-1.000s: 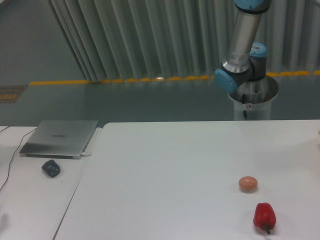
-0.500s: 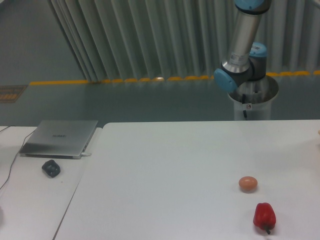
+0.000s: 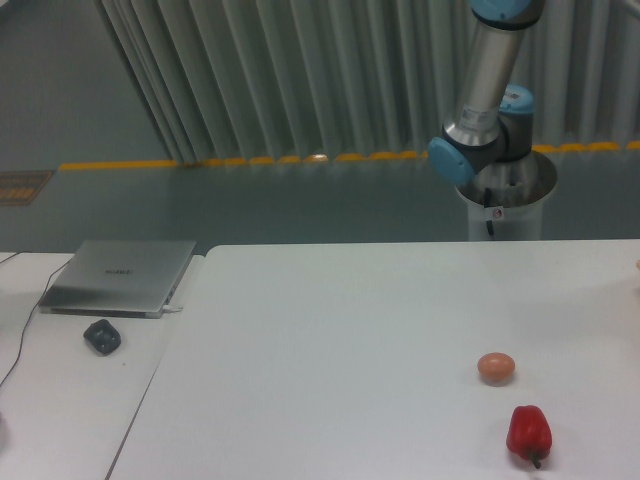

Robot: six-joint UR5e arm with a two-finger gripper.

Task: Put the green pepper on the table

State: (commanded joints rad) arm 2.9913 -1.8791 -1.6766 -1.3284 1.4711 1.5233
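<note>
The white table [image 3: 350, 340] fills the lower right of the camera view. The green pepper is out of view. Only the lower links of the arm [image 3: 487, 95] show at the top right, rising past the frame's upper edge; the gripper itself is not in view.
A red pepper [image 3: 528, 433] lies near the table's front right, with a brownish-orange egg-shaped object [image 3: 496, 367] just behind it. To the left, a narrower desk holds a silver laptop [image 3: 118, 277] and a dark mouse [image 3: 102, 336]. The arm's white pedestal [image 3: 505, 205] stands behind the table.
</note>
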